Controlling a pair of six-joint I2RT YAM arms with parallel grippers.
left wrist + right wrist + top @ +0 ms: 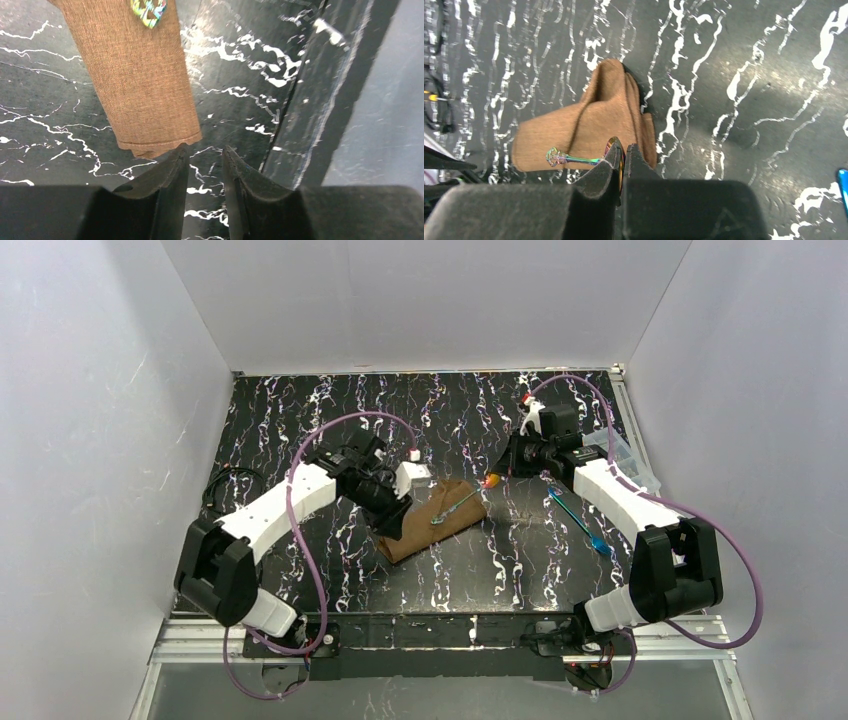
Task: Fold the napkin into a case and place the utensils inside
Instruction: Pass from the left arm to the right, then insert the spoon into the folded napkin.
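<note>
The napkin [432, 522] lies folded into a narrow brown case in the middle of the table. My right gripper [624, 148] is shut on the bowl end of an iridescent utensil [569, 159]. That utensil's handle reaches out over the case's [594, 120] open end. In the top view the right gripper [497, 478] hovers at the case's far right end. My left gripper [202, 151] is open just off the case's [135, 75] near end, with only table between its fingers. Its left fingertip [181, 152] is right at the cloth's corner. A blue utensil [578, 518] lies on the table to the right.
A clear plastic box [622, 454] sits at the far right edge behind the right arm. A coiled black cable [226, 486] lies at the left edge. The blue utensil's tip [843, 181] shows at the right wrist view's border. White walls enclose the table.
</note>
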